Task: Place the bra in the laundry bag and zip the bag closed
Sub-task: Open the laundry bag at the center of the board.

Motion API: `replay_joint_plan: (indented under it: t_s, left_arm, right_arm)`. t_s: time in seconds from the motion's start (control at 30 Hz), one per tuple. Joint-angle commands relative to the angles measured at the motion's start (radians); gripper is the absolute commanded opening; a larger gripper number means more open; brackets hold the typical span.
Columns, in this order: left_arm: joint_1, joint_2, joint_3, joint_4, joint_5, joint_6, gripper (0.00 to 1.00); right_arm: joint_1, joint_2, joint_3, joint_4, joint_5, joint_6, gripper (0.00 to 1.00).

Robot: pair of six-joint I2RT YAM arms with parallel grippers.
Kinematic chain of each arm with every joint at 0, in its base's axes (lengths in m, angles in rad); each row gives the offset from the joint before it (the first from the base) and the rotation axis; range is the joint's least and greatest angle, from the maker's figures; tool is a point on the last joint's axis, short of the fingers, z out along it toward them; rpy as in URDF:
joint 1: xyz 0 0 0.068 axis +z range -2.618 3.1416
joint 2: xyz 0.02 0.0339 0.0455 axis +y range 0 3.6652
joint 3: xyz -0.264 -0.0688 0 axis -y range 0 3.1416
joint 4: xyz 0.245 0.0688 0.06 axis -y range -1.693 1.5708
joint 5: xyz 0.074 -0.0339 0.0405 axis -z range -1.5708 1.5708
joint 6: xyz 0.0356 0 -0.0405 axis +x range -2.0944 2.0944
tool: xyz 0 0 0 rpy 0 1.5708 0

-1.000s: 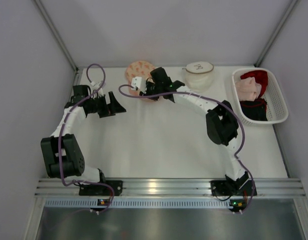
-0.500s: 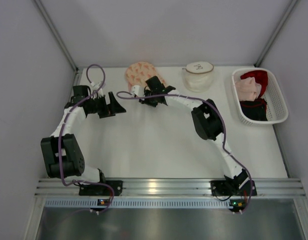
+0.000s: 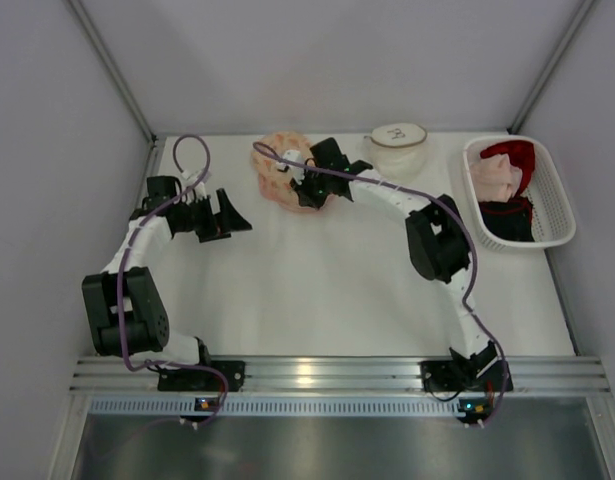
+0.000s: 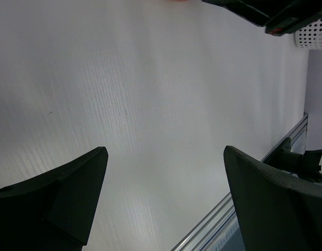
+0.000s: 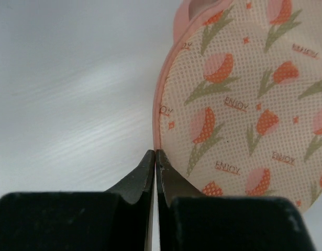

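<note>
The laundry bag (image 3: pixel 277 168) is a round pink mesh pouch printed with orange tulips, lying at the back of the table. In the right wrist view (image 5: pixel 244 104) it fills the upper right. My right gripper (image 3: pixel 305 190) is shut, its tips (image 5: pixel 155 152) pinching the bag's pink rim. My left gripper (image 3: pixel 230 213) is open and empty over bare table to the left of the bag; it also shows in the left wrist view (image 4: pixel 166 157). Red, pink and black garments (image 3: pixel 505 180) lie in a basket; I cannot tell which is the bra.
A white perforated basket (image 3: pixel 557 205) stands at the back right. A cream round dome-shaped pouch (image 3: pixel 396 148) sits at the back between the bag and the basket. Grey walls close the left, back and right sides.
The right gripper has drawn the laundry bag a little toward the near side and tipped its edge up. The left arm has not moved.
</note>
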Motion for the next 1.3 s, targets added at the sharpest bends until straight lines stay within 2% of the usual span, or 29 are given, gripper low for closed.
replay_joint_plan:
  t_s: [0.0, 0.17, 0.27, 0.3, 0.37, 0.53, 0.67, 0.8, 0.97, 1.1, 1.27]
  left_arm:
    - [0.007, -0.038, -0.027, 0.006, 0.024, 0.008, 0.98]
    - [0.007, -0.045, -0.052, 0.029, 0.044, -0.012, 0.93]
    - [0.009, -0.051, -0.067, 0.052, 0.044, -0.037, 0.85]
    - [0.007, -0.049, -0.073, 0.061, 0.047, -0.049, 0.79]
    - [0.009, -0.040, -0.079, 0.084, 0.041, -0.066, 0.76]
    - [0.004, -0.011, -0.087, 0.125, -0.057, -0.072, 0.75]
    - [-0.007, 0.047, -0.079, 0.164, -0.124, -0.072, 0.79]
    - [-0.071, 0.107, -0.041, 0.225, -0.196, -0.078, 0.79]
    - [-0.157, 0.210, 0.037, 0.242, -0.342, -0.063, 0.75]
    - [-0.214, 0.268, 0.065, 0.242, -0.353, -0.074, 0.67]
    - [-0.240, 0.256, 0.048, 0.240, -0.351, -0.084, 0.62]
  right_arm:
    - [0.010, -0.190, -0.044, 0.032, -0.165, 0.211, 0.00]
    - [0.015, -0.297, -0.159, 0.078, -0.243, 0.403, 0.00]
    - [0.017, -0.361, -0.228, 0.126, -0.280, 0.494, 0.00]
    - [0.017, -0.381, -0.246, 0.135, -0.291, 0.508, 0.00]
    - [0.014, -0.455, -0.315, 0.167, -0.305, 0.552, 0.00]
    - [-0.031, -0.683, -0.632, 0.316, -0.317, 0.770, 0.00]
    - [-0.057, -0.826, -0.820, 0.394, -0.288, 0.836, 0.00]
    - [-0.095, -0.921, -0.953, 0.390, -0.227, 0.935, 0.00]
    - [-0.203, -0.974, -1.044, 0.347, -0.191, 0.980, 0.00]
    - [-0.273, -1.010, -1.105, 0.257, -0.179, 0.999, 0.00]
    - [-0.339, -1.073, -1.167, 0.166, -0.205, 1.019, 0.00]
